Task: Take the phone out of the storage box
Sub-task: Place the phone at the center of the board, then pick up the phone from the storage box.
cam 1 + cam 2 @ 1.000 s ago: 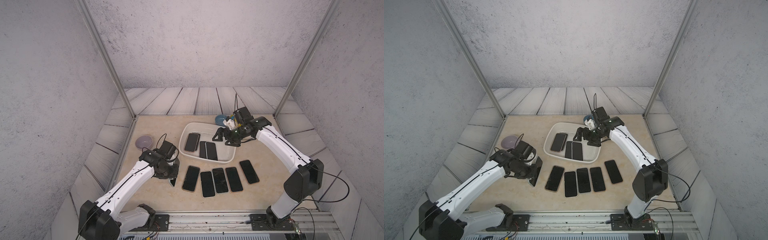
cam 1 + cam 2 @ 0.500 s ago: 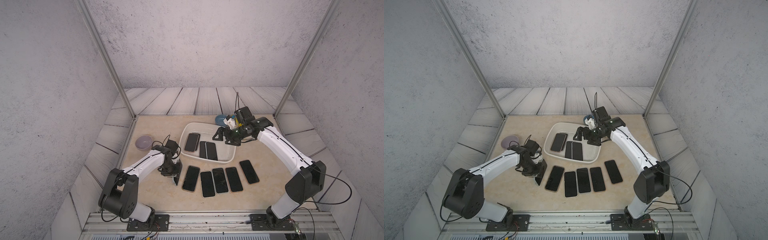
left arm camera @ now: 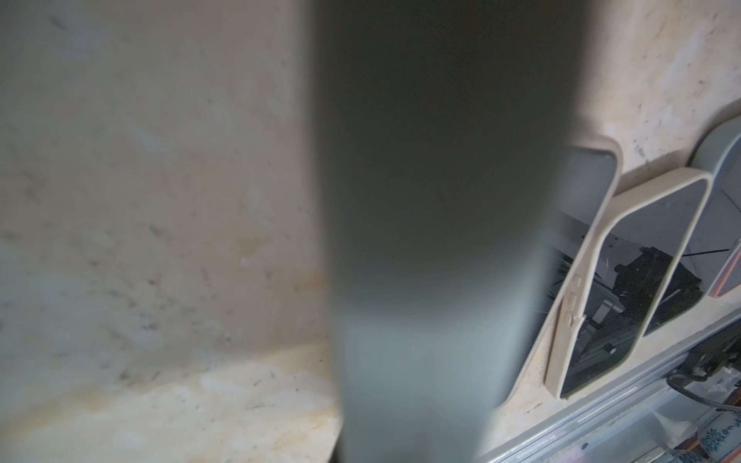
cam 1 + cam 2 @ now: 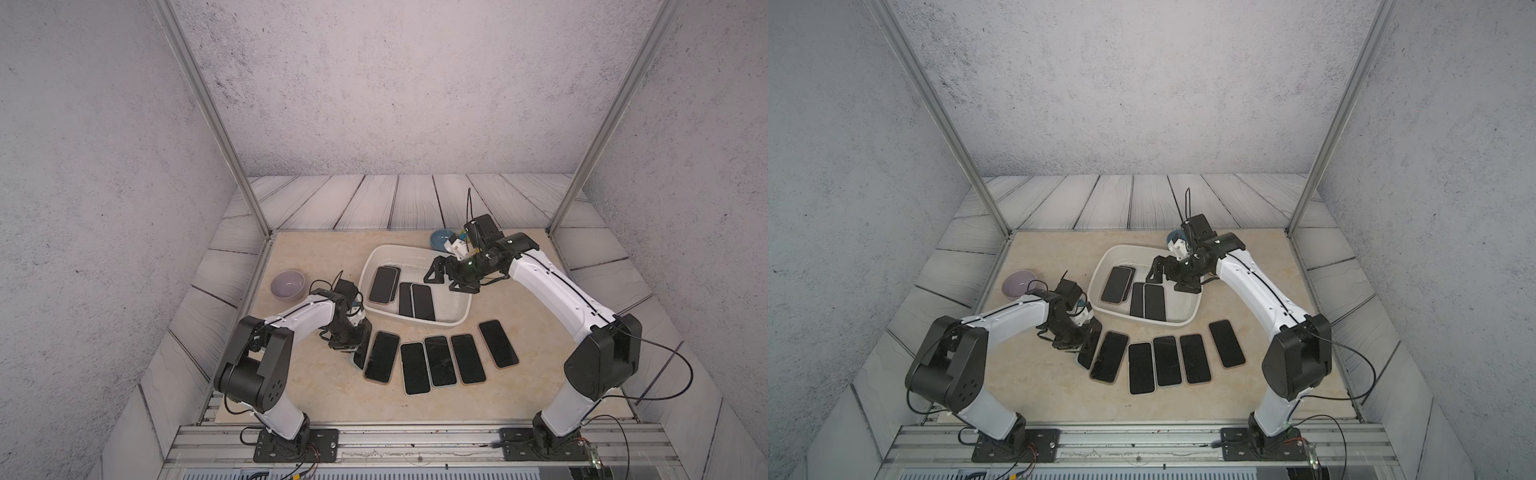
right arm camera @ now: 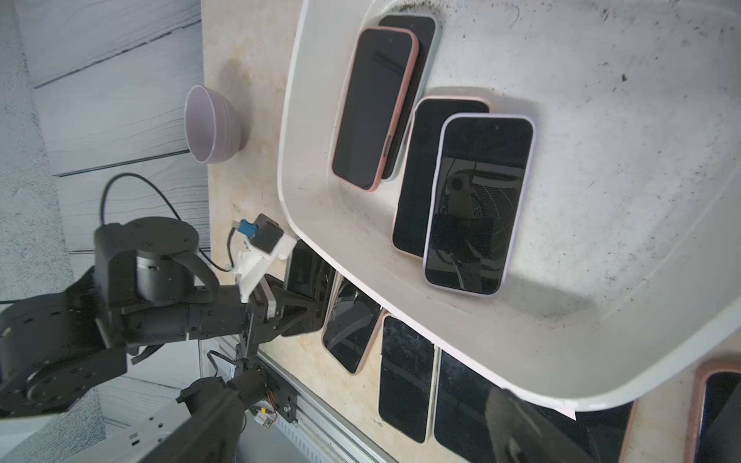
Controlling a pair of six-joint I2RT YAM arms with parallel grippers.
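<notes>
Phones (image 4: 440, 360), five of them, lie flat in a row on the table (image 4: 316, 386) in front of the storage box (image 4: 452, 311). A sixth phone (image 4: 360, 358) is held on its edge at the left end of this row, clamped in the almost closed left gripper (image 4: 353, 338). Four more are inside the box in two overlapping pairs, a pink-cased one (image 5: 373, 108) and a lilac-cased one (image 5: 479, 204) on top, and the right gripper (image 4: 446, 279) hangs over the right end of the box with jaws spread wide and empty, so the task seems a little more than half done.

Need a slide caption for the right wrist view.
Four phones overlap in two pairs in the storage box; outside, the left gripper holds another phone.
</notes>
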